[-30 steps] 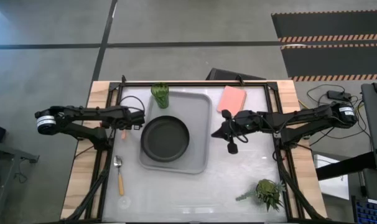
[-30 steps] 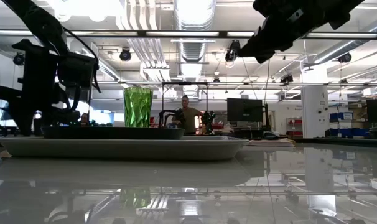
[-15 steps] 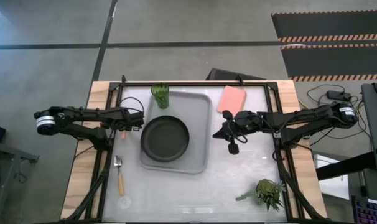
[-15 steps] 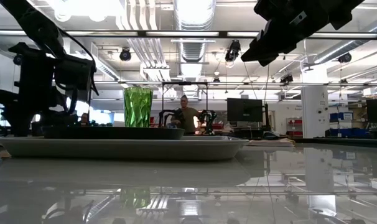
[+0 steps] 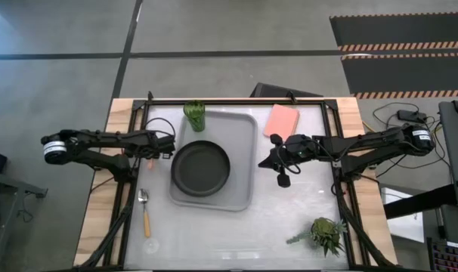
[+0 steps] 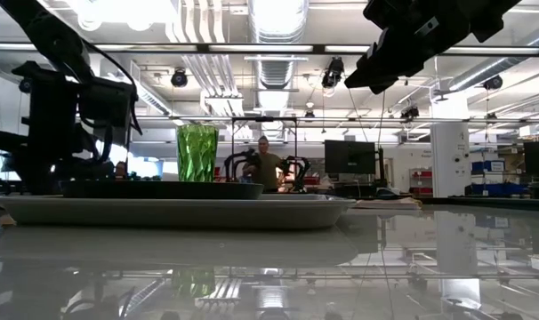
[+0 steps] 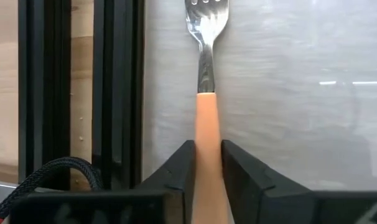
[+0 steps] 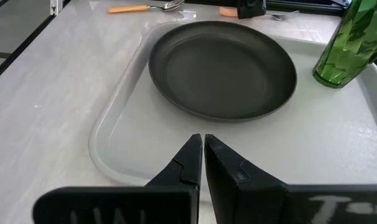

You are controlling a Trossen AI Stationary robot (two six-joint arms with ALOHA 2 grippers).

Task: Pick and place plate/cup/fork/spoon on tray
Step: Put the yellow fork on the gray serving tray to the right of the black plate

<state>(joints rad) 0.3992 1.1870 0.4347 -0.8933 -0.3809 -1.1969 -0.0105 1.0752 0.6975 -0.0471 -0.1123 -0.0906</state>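
The orange-handled fork (image 7: pixel 206 68) lies on the table left of the light-grey tray (image 5: pixel 242 162), tines toward the far edge. My left gripper (image 7: pixel 207 163) is low over it, shut on its handle; it also shows in the high view (image 5: pixel 155 153). The black plate (image 5: pixel 201 168) sits on the tray, and the green cup (image 5: pixel 194 115) stands upright at the tray's far left corner. The spoon (image 5: pixel 144 211) lies on the table nearer the front edge. My right gripper (image 8: pixel 203 155) is shut and empty, raised above the tray's right edge (image 5: pixel 268 160). My left gripper pinches the fork's orange handle (image 7: pixel 206 134) between its two fingers, behind the metal neck. The fingers come from above, pointing down, one on each side of the handle. The handle's free end sticks out past the fingers toward the near edge. The fork looks level on the table.
A salmon-pink pad (image 5: pixel 282 119) lies on the table just right of the tray, toward the far edge. A small leafy plant (image 5: pixel 325 234) stands at the near right. Black frame rails (image 7: pixel 117 87) run along the table's left edge close to the fork. A person (image 6: pixel 266 164) stands far behind the table.
My left gripper has shifted a little, low at the fork beside the tray's left side. The fork lies where it was.
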